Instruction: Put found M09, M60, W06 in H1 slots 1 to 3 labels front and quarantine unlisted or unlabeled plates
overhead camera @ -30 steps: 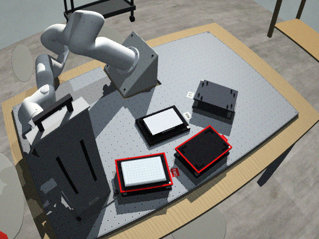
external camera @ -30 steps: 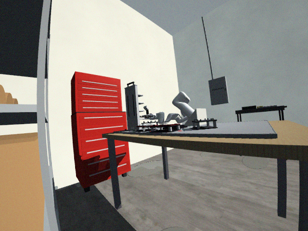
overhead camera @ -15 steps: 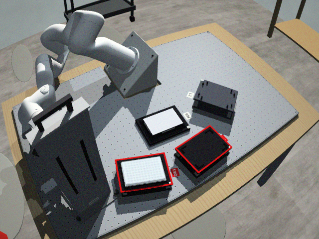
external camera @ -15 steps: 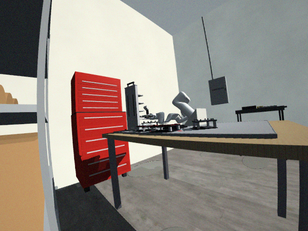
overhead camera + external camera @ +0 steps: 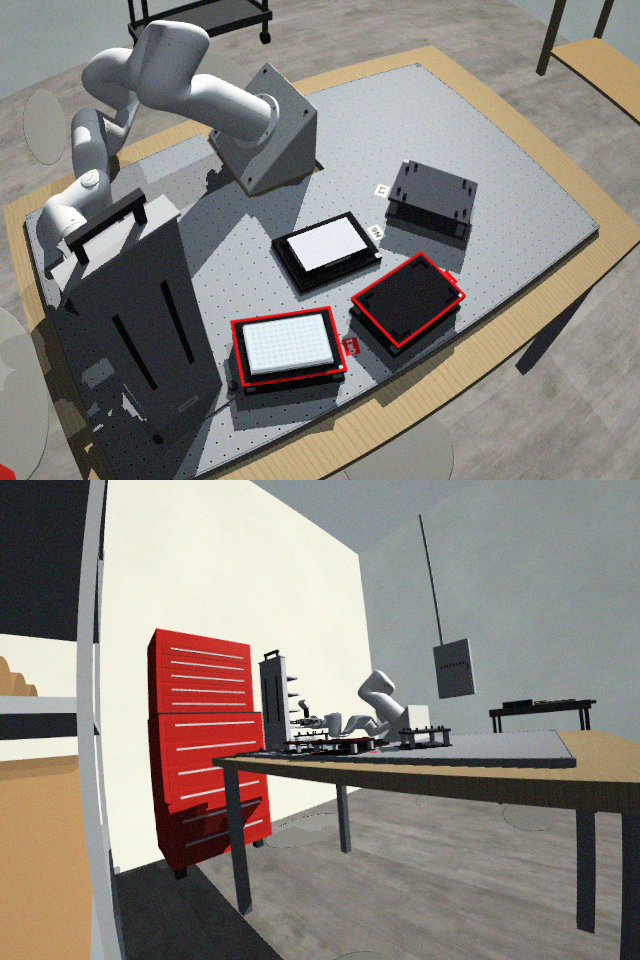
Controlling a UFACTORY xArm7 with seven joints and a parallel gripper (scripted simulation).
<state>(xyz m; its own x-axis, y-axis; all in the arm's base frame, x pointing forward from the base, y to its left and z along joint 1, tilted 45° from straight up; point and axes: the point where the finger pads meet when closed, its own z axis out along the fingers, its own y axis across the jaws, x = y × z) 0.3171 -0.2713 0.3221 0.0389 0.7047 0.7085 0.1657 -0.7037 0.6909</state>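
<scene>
Gripper [image 5: 305,721] clamped wide on a plate inside the hotel [image 5: 135,289] at nine o'clock.
Two white plates, on N6's nest [image 5: 326,242] and one red-rimmed nest [image 5: 287,344], showed on the table [image 5: 522,170]; two nests held none.

Red tool chest [image 5: 206,738] stands against the cream wall [image 5: 232,573].

wooden table [image 5: 610,242], grey perforated deck plate [image 5: 465,118] lying on it

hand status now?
Hand: shut on a plate at the plate hotel, low slot; plate itself too small to make out.
</scene>
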